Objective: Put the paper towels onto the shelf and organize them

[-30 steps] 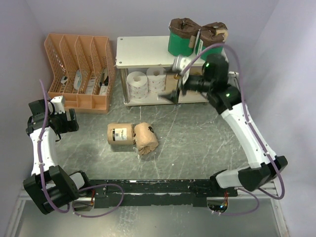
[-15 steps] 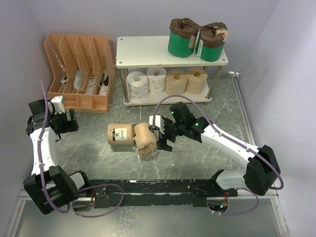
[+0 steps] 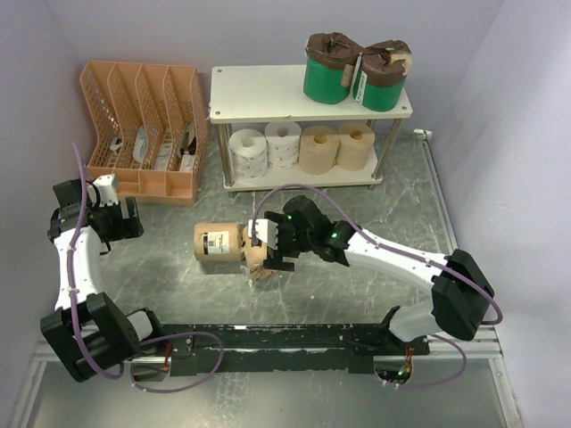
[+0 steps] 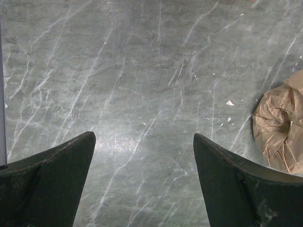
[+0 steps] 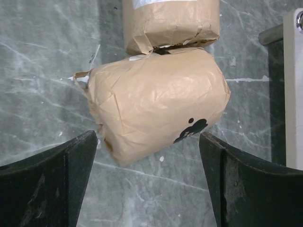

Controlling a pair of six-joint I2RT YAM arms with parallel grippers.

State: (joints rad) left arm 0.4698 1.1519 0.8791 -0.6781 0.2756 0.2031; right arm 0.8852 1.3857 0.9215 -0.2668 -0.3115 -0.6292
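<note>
Your right hand (image 5: 149,142) is open. Its fingers stand wide to either side of the nearer tan-wrapped roll (image 5: 156,104), which lies on its side on the tabletop (image 5: 42,56), and neither finger looks to be touching the paper. You are at the grasp for one of the two rolls not yet shelved. As I judge it, the next move is to close squarely across the roll's body, gently because the loose wrap will crumple, and then lift clear of its neighbour before carrying it off. A black mark (image 5: 190,128) is printed on the wrap near one finger; it is a shape, not words you can read. Just beyond the hand, touching or very nearly touching the first roll, lies the second tan-wrapped roll (image 5: 170,21). Its white label (image 3: 211,242) carries dark print too small to read. Your left hand (image 4: 144,142), well off to the left, is also open and holds nothing. Far beyond the right hand stands the shelf (image 3: 268,89). Four unwrapped rolls (image 3: 318,147) line its lower board and the green-wrapped rolls (image 3: 327,76) sit at the right end of the top, so the left part of that board is free.
</note>
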